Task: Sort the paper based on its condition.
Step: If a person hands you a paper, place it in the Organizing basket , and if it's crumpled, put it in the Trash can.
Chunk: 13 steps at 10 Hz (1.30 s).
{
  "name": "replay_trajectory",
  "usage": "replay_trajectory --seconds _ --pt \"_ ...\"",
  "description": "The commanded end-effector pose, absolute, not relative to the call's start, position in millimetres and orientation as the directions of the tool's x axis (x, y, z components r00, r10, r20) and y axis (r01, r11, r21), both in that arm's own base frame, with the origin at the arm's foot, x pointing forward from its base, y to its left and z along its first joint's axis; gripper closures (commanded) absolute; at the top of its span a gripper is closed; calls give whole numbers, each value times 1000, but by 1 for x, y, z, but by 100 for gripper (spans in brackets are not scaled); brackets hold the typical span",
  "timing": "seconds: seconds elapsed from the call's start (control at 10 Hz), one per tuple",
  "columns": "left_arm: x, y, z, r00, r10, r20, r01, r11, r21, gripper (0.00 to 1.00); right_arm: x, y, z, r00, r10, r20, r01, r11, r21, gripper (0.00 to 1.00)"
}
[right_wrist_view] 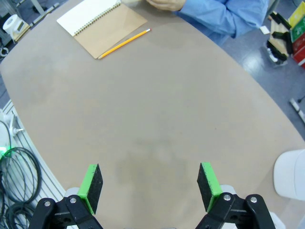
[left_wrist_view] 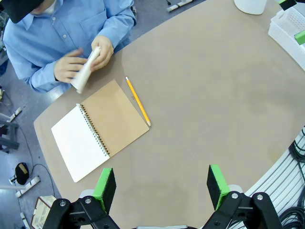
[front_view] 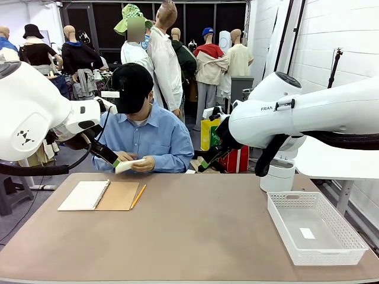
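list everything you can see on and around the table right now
paper: one, white, bent into a roll, in the person's hands at the table's far edge
spiral notebook: one, brown cover and white page, lying open at the table's far left
pencil: one, yellow, beside the notebook's brown cover
basket: one, white perforated plastic, near right of the table
small white scrap: one, on the basket's floor
round container: one, white, far right of the table
table: one, grey-brown
person's hands: two, holding the paper
left gripper: one, black with green pads, open above the table
right gripper: one, black with green pads, open above the table
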State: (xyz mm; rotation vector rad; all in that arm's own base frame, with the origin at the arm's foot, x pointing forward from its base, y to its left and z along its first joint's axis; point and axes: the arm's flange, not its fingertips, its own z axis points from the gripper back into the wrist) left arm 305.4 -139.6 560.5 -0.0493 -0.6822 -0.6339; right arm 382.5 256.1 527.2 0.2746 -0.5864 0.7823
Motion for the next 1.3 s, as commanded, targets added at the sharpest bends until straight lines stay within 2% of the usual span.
replay_trajectory --seconds 0.0,1.2 --pt "306 -139 560 597 -529 603 561 813 157 0 383 255 526 562 590 580 -727 687 6 0" --pt "306 -139 560 597 -529 603 561 813 157 0 383 255 526 562 590 580 -727 687 6 0"
